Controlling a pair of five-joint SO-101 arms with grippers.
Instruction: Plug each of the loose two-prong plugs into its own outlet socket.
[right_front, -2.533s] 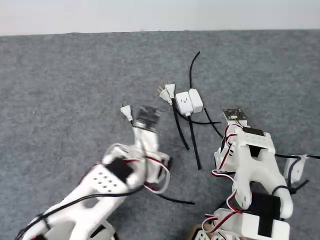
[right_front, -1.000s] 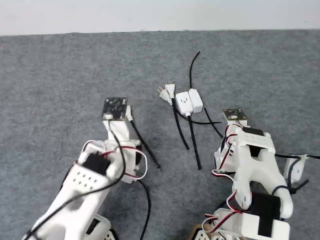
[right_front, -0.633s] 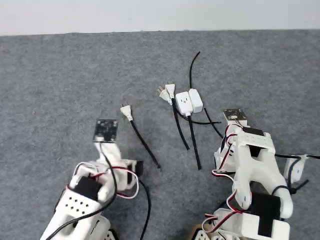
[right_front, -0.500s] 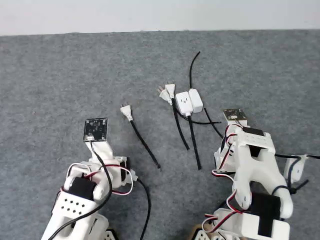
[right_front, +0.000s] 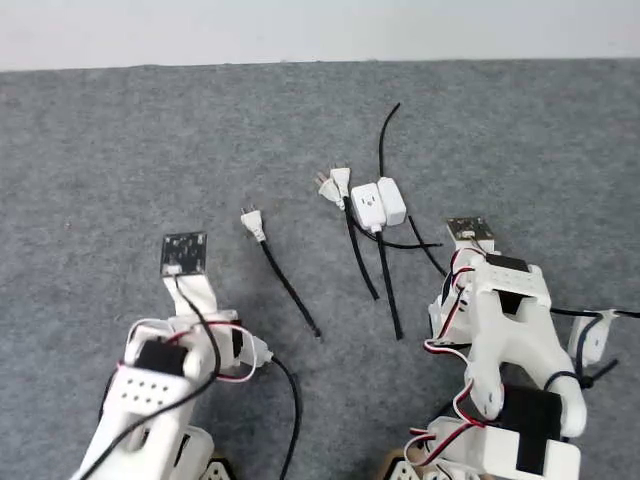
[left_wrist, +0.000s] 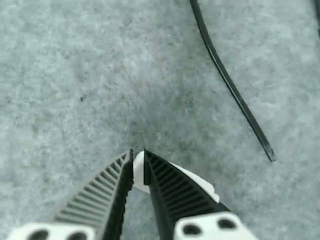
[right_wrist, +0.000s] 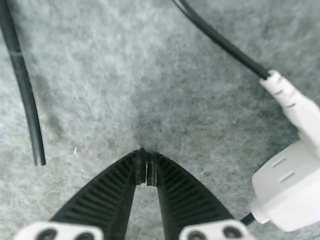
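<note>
Pressed together, empty: left end effector (left_wrist: 138, 155), right end effector (right_wrist: 145, 167). Risk: shoving loose outlet (right_front: 368, 206) away while inserting plug (right_front: 251, 221).

The table (right_front: 120, 130), covered in grey felt-like cloth, carries one loose two-prong plug (right_front: 251, 221) on a short black cord (right_front: 290, 290), left of centre. Near the middle, two more plugs (right_front: 333, 183) lie side by side, just beside two white outlet sockets (right_front: 377, 203). Their black cords (right_front: 390, 290) trail toward the arms.
</note>
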